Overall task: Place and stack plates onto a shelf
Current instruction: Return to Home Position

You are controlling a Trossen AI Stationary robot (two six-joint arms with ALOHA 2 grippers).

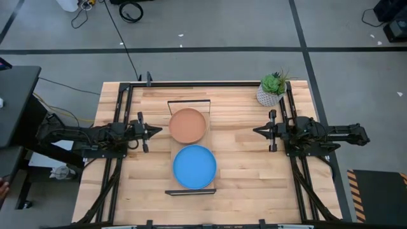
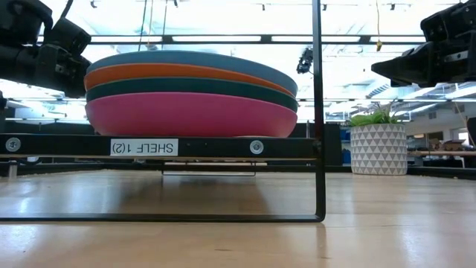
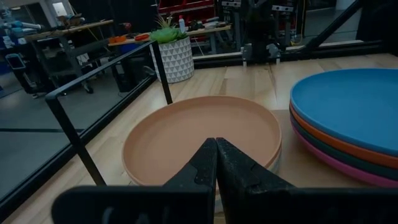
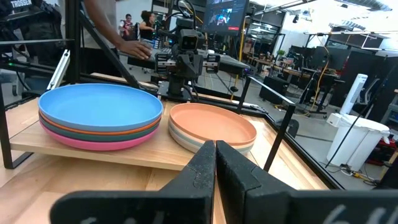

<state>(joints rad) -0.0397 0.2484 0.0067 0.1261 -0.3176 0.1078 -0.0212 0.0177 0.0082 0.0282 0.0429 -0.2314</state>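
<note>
Two stacks of plates rest on the shelf [image 1: 189,101] in the middle of the table. The nearer stack [image 1: 194,166] has a bright blue plate on top; the low view shows orange, dark teal and magenta plates [image 2: 190,112] under it. The farther stack [image 1: 187,125] is topped by a terracotta plate [image 4: 211,122] lying on paler plates [image 4: 184,140]. My left gripper [image 1: 156,132] hovers shut left of the shelf, pointing level at it. My right gripper [image 1: 257,131] hovers shut on the right, facing it. Neither holds anything.
A potted plant in a white patterned pot [image 1: 272,91] stands at the table's far right corner. Black rails run along both table sides under the arms. The shelf's thin black frame [image 2: 318,112] rises at its ends. A person's hand [image 4: 134,46] shows beyond the table.
</note>
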